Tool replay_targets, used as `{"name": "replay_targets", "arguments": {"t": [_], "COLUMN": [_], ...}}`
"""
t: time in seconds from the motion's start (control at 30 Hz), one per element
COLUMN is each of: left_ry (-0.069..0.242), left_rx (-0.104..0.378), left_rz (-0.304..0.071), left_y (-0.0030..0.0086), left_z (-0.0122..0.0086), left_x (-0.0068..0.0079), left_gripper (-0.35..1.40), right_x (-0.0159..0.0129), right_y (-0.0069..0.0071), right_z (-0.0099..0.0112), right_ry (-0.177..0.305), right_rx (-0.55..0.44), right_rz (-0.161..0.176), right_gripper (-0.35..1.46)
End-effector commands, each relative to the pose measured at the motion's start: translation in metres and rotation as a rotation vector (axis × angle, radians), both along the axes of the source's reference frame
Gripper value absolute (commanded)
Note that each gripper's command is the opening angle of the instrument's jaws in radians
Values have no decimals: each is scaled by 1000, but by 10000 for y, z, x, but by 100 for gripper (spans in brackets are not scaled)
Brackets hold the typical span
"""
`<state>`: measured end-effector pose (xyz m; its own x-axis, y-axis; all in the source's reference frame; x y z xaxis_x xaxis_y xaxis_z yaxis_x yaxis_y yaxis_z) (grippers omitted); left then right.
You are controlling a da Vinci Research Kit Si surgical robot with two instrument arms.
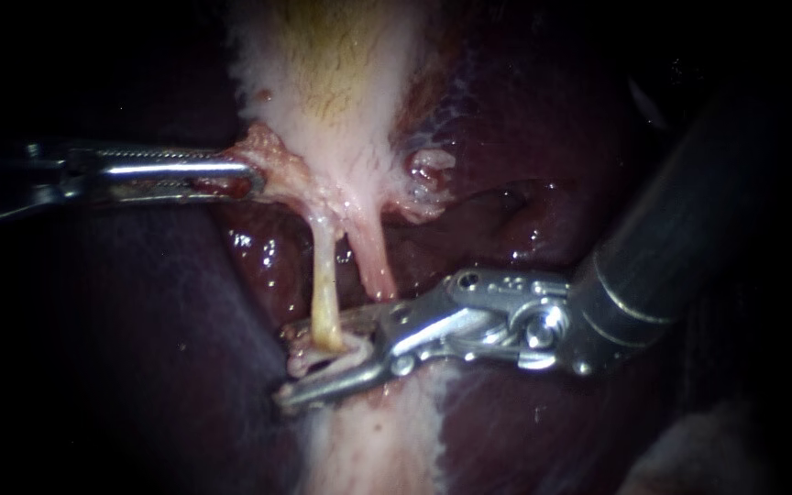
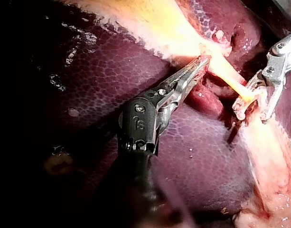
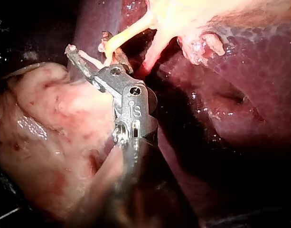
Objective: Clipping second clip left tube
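**Two instruments at the left tube**

Endoscope view. The left instrument (image 1: 247, 179) enters from the left. Its jaws are pressed together on a fringe of tissue (image 1: 263, 151) at the foot of the gallbladder (image 1: 341, 82). From that foot two tubes run down over the dark liver (image 1: 524, 137). The left tube (image 1: 324, 275) is pale yellow. Just beside it is the right tube (image 1: 373, 266), pink and shorter, whose lower end lies near the right instrument's upper jaw.

The right instrument (image 1: 281, 367) enters from the right. Its jaws stand apart and straddle the lower end of the left tube, one jaw on each side, well apart from the left instrument. A pale curved piece (image 1: 323, 356) lies in the gap against the tube's end. Whether it is a clip or tissue cannot be told.

Left wrist view. The left instrument's slim toothed jaws lie closed, with their tips where the left tube (image 2: 228, 78) leaves the gallbladder. The right instrument (image 2: 252, 116) sits ahead at the tube's far end.

Right wrist view. The tube's end (image 3: 128, 34) sits between the spread jaws of the right instrument (image 3: 86, 42). Pale fatty tissue (image 3: 45, 118) lies beside its shaft.
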<state>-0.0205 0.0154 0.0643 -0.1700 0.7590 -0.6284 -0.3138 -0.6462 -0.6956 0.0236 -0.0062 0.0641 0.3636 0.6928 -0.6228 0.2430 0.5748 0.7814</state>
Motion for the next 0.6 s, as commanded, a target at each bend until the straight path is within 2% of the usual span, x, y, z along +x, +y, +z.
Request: {"name": "replay_targets", "arguments": {"t": [0.03, 0.27, 0.43, 0.6], "left_ry": [0, 0, 0, 0], "left_rx": [0, 0, 0, 0], "left_rz": [0, 1, 1, 1], "left_y": [0, 0, 0, 0], "left_z": [0, 0, 1, 1], "left_x": [0, 0, 0, 0], "left_gripper": [-35, -35, -35, -35], "right_x": [1, 3, 1, -5], "right_y": [-2, -7, -4, 1], "right_z": [-4, -13, -9, -2], "right_ry": [9, 38, 33, 33], "right_rx": [1, 8, 2, 2], "right_rz": [-9, -63, -51, -52], "right_gripper": [48, 45, 41, 25]}}
